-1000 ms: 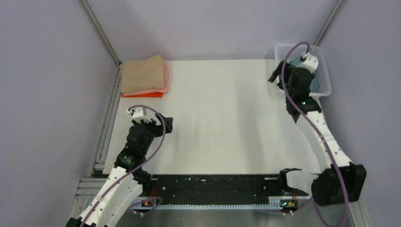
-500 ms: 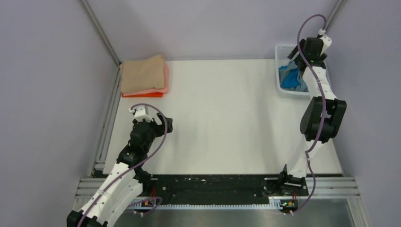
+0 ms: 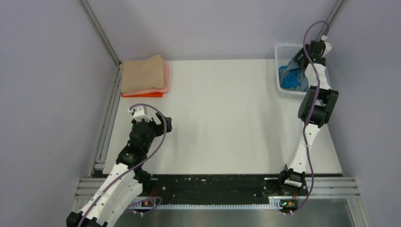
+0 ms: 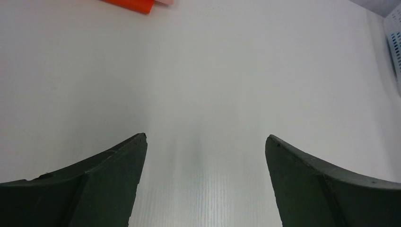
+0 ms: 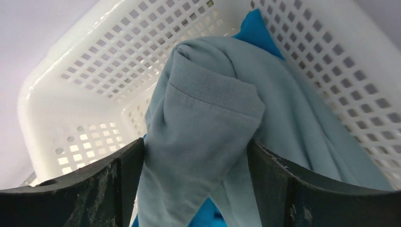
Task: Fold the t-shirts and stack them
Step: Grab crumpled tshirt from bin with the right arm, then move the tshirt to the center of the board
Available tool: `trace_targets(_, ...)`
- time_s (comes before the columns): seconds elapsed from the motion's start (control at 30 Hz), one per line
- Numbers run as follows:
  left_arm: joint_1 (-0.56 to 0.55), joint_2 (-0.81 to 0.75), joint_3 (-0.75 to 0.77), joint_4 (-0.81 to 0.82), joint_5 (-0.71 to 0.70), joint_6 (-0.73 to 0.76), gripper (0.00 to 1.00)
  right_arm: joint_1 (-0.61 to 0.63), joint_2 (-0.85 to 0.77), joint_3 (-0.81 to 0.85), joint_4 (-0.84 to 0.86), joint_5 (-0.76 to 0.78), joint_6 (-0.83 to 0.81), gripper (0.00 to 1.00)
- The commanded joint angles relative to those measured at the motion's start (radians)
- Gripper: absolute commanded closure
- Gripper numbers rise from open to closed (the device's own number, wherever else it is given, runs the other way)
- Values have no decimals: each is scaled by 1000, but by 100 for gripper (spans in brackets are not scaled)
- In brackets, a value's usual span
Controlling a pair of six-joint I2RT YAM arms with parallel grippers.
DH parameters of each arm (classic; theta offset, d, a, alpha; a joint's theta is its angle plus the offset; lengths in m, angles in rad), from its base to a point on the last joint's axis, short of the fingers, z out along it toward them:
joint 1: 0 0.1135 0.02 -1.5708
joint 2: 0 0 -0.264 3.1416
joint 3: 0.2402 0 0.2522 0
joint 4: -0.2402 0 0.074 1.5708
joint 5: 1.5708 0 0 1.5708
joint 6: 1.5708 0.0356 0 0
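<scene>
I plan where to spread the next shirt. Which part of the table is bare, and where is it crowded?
Bare: the middle of the table, between the folded t-shirt stack far left and the mesh basket far right. Crowded: the basket, where the right fingers straddle the grey-blue t-shirt.

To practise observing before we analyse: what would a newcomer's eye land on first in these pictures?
Most striking is the right gripper reaching into the white mesh basket at the far right corner, its fingers flanking a bunched grey-blue t-shirt that lies over a bright blue t-shirt. At the far left sits a folded stack of t-shirts, tan on top. The left gripper hangs open above the table.
</scene>
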Motion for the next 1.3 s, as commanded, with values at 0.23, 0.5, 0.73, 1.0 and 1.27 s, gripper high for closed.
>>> trace_targets(0.23,0,35,39,28,-40,10,1,-7,83,150,117,-20,64,68)
trace_targets(0.5,0,40,39,38,-22,7,1,-7,-29,203,120,-7,-29,100)
trace_targets(0.73,0,22,36,31,-14,0,1,-6,-164,234,155,-82,-82,100)
trace_targets(1.0,0,6,27,28,-18,-7,1,-7,-341,166,405,-119,-26,100)
trace_targets(1.27,-1,-9,26,25,-26,-6,1,-5,-349,247,421,-143,-100,100)
